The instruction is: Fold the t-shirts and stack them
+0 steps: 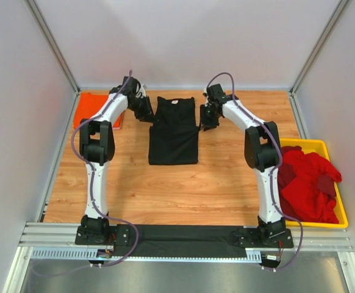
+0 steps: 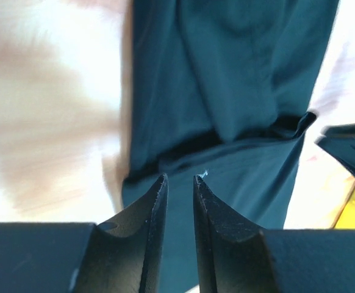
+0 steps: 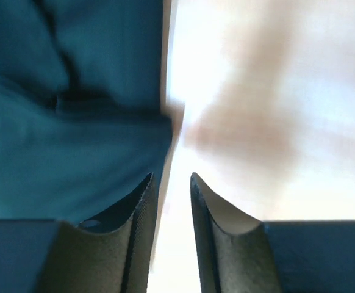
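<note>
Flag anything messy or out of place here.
Only the red t-shirts: a loose heap in the yellow tray, spilling over its right rim. The black t-shirt lies flat with sides folded in; the orange t-shirt sits folded at the far left corner.

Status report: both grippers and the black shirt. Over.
Left gripper slightly open over black t-shirt. Right gripper slightly open at its opposite edge, empty. Shirt partly folded, lying flat. Nothing in the way.
</note>
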Robot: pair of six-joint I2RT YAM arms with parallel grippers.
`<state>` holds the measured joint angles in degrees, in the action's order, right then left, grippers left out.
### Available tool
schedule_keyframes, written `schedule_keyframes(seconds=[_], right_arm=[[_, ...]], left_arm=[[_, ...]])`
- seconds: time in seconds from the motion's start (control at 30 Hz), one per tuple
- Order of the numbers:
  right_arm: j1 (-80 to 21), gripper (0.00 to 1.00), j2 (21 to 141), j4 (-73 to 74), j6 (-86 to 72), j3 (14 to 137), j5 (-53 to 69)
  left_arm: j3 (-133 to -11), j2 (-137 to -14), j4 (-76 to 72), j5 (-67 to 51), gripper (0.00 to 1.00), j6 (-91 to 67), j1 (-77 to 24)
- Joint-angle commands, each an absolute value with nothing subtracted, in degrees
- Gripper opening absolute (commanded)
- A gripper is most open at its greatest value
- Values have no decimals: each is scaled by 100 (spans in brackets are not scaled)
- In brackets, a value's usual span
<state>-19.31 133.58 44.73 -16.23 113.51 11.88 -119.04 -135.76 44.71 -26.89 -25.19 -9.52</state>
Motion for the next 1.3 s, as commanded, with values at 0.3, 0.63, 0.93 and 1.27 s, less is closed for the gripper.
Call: schedule_keyframes(seconds=[0.3,0.63,0.93,1.27], right_arm=[[-2312,36,10697,3885,-1889,8483,1582],[-2540,40,10617,3182,-2135,7427,1889],[-2654,40,10933,2742,-2259,7154,1951],[-2654,15,10890,2479,-2329,6759,1890]], left_arm=[[-7913,-10144,4159,-1844,34,-2672,-1046],[-6715,-9967,3384,-2348,39,-2839,-1336],[-6583,-10362,3112,-2057,39,-2874,-1432],[-6566,-10705,3023,-2065,29,-2900,-1547]])
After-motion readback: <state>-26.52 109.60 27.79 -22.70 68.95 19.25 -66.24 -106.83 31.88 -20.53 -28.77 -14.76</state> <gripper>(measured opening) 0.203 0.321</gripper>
